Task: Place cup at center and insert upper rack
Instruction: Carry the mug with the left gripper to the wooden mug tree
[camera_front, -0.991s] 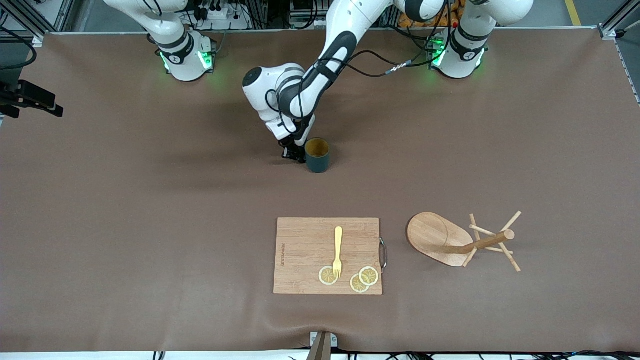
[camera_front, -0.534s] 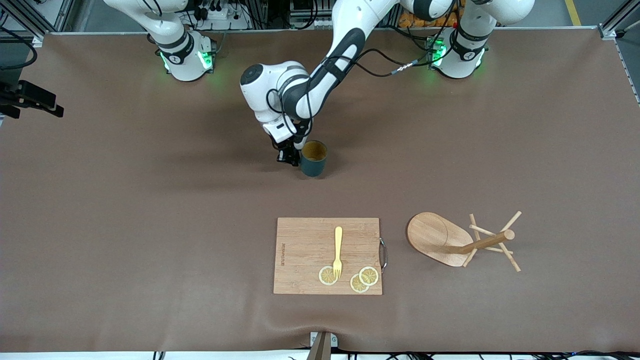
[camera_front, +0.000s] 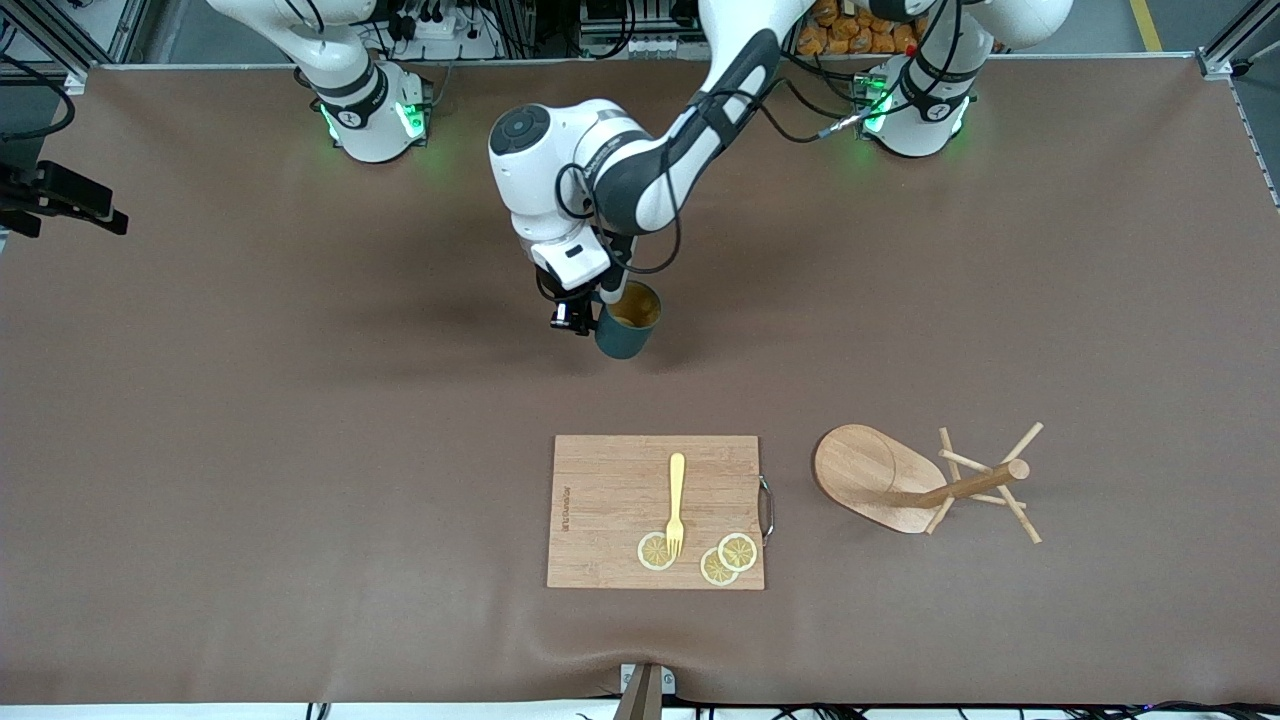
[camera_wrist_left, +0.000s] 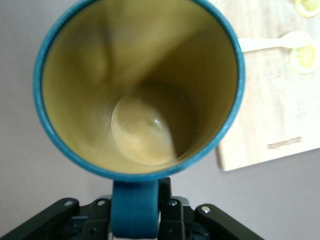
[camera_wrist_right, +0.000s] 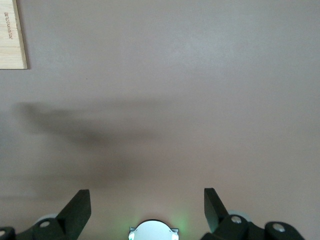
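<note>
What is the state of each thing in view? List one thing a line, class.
cup: lifted, tilted, empty, held by its handle
left gripper: jaws shut on the cup's handle
right gripper: jaws open, empty, waiting
upper rack: standing on its base
fork: flat on the cutting board

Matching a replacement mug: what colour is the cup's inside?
Tan-yellow inside the cup, with a teal-blue rim; clearest in the left wrist view.

wooden cutting board, yellow fork, three lemon slices
</note>
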